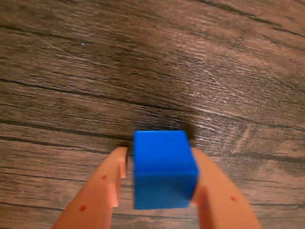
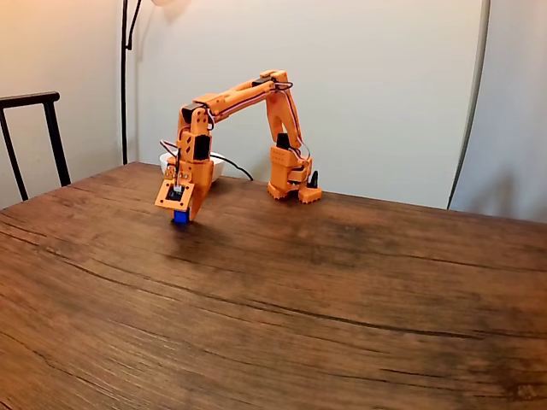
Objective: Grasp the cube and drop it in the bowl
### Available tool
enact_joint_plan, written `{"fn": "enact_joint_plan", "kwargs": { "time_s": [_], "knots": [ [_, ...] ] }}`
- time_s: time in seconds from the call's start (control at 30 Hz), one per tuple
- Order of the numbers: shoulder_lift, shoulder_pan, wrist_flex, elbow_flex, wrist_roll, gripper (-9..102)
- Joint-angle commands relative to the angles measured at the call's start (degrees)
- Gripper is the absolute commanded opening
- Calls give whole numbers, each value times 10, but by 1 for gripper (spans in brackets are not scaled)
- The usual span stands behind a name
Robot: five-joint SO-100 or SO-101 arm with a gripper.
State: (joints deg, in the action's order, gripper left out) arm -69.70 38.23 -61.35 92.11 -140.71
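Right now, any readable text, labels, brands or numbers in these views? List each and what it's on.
None readable.
Cube: plain blue faces, no marking.
Tool: orange fingers, a few small red dots, no letters.
Arm: no legible label; the small parts on it are too small to read in the fixed view.
Bowl: plain white.
Table: bare wood grain, no print.

Dark wood-grain table [image 2: 342, 299], orange arm base [image 2: 291, 190] and white bowl [image 2: 218, 168] on it
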Motion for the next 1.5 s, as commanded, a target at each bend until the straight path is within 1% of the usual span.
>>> {"fn": "enact_joint_plan", "kwargs": {
  "time_s": [0.0, 0.13, 0.27, 0.37, 0.53, 0.77, 0.87, 0.97, 1.1, 1.27, 1.47],
  "knots": [
    [1, -3, 2, -7, -3, 10],
    [-7, -4, 1, -8, 0, 8],
    [-9, -13, -25, -42, 2, 8],
    [-9, -23, -67, -95, 0, 8],
    [-9, -30, -164, -206, -4, 8],
    [-10, -30, -279, -318, -41, 8],
    [-12, -30, -316, -354, -44, 8],
    [-46, -25, -336, -364, -43, 8],
    [-120, -7, -339, -321, -44, 8],
    [-236, 23, -326, -171, -44, 8],
    [-414, 65, -286, 17, -41, 8]
  ]
}}
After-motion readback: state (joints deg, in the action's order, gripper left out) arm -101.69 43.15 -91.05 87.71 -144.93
